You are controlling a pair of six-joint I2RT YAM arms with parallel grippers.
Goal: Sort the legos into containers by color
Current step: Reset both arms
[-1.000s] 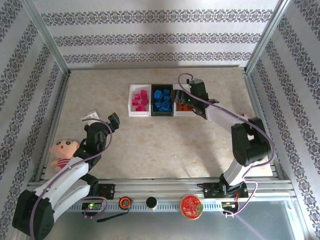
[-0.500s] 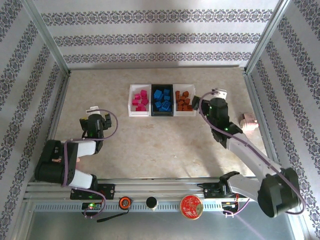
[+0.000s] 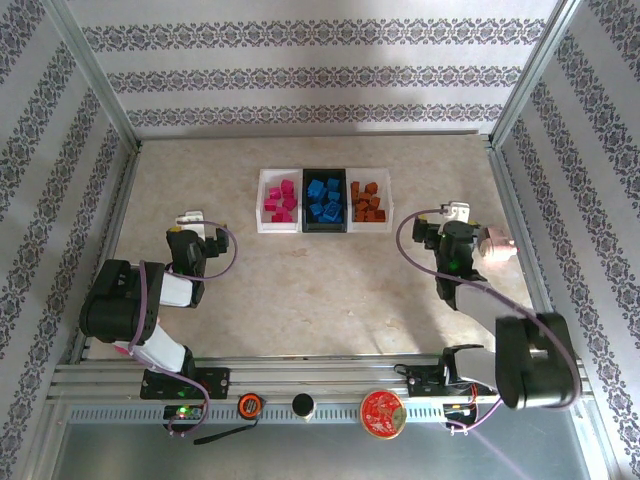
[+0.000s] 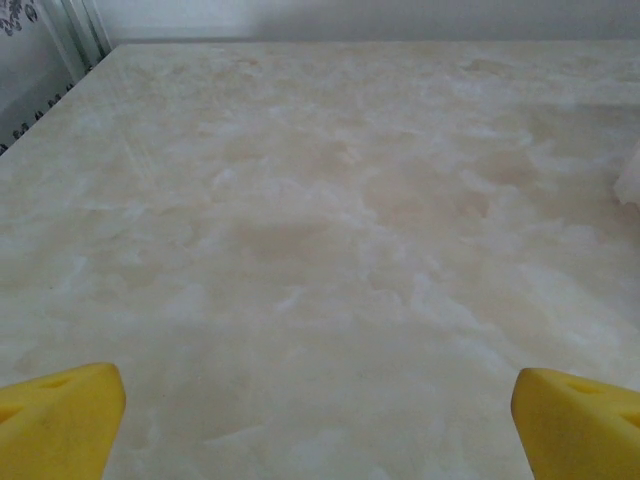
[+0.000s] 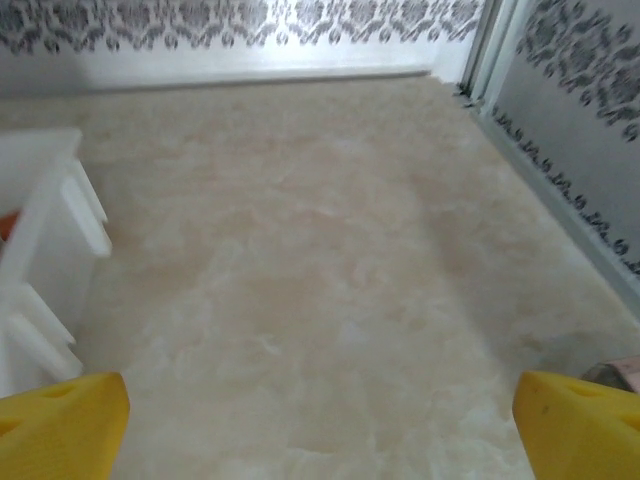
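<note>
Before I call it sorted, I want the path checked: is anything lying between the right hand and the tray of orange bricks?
Nothing visible. Only bare table lies between the open right hand and the tray of orange bricks.

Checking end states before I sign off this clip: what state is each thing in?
left claw: open, empty.
right claw: open, empty.
pink legos: in left white tray.
blue legos: in black tray.
orange legos: in right white tray.
</note>
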